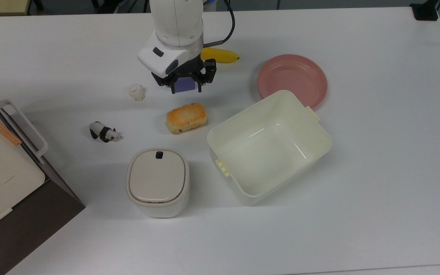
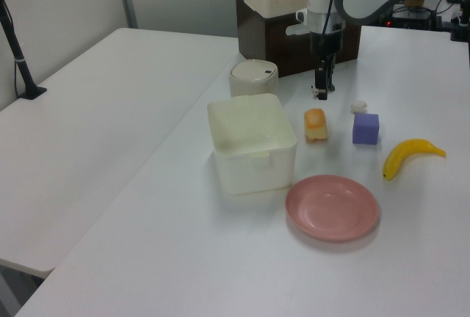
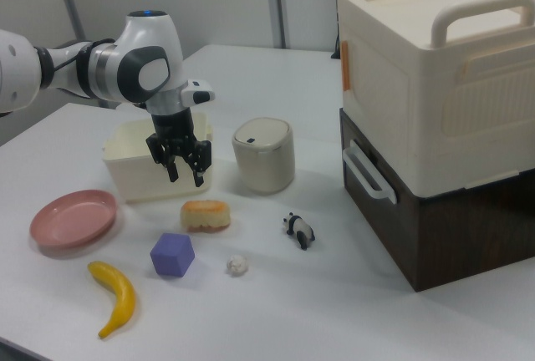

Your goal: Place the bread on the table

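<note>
The bread (image 1: pixel 186 117), a small loaf with a golden toasted top, lies flat on the white table (image 1: pixel 376 152) between the purple cube (image 1: pixel 183 84) and the cream bin (image 1: pixel 245 112). My gripper (image 1: pixel 186 89) hangs open above the table just beyond the loaf, nothing between its fingers; in the top view the cube shows through the gap. In the left view the bread (image 2: pixel 316 124) rests beside the bin and the gripper (image 2: pixel 321 91) is raised behind it. In the right view the gripper (image 3: pixel 185 174) is above the bread (image 3: pixel 206 215), apart from it.
A banana (image 1: pixel 222 55), a pink plate (image 1: pixel 292 76), a white lumpy ball (image 1: pixel 137 92), a panda figure (image 1: pixel 104 132) and a lidded canister (image 1: pixel 157 181) surround the spot. A stacked storage box (image 3: pixel 435 85) stands at the right view's right.
</note>
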{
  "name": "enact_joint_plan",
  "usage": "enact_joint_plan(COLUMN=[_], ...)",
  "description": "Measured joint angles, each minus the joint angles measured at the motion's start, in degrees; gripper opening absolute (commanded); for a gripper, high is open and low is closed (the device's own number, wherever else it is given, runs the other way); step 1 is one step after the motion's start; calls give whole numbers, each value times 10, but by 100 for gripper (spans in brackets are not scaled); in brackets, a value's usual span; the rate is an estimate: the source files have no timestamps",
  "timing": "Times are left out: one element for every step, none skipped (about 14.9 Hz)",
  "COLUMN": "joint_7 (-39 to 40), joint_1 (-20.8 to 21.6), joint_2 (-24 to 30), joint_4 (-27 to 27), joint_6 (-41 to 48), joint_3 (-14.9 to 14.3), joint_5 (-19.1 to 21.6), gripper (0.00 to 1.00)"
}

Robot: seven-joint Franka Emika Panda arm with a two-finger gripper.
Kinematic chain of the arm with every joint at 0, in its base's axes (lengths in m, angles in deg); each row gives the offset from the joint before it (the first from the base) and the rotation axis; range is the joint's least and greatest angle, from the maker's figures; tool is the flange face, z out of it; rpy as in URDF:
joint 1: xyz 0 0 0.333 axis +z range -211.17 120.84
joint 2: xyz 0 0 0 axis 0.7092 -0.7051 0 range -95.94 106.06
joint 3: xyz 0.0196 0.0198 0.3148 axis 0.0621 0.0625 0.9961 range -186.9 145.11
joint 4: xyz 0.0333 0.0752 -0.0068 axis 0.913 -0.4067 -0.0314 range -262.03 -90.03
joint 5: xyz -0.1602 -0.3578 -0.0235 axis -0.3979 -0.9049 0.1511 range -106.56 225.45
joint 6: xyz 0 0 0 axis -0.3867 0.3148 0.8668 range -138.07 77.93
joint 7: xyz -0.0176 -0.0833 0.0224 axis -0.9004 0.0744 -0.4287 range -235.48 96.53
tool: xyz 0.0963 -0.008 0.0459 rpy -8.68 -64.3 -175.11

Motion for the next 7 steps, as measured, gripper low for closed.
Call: enact_joint_plan(joint_7=[-1,-5,-15,-32,-38,-41,-47], joint_1=[-1,-1,-2,-6,-9,-11,-12], joint_2=[0,0,0,1,1,1,2], joint_4=[3,10,20,39,52,63,74], joint_6=[0,0,0,0,0,0,0], joint_3=[0,0,-1,-1,-1,-1,-1], joint_5=[0,0,0,0,0,0,0], gripper=[100,100,100,100,100,100,100])
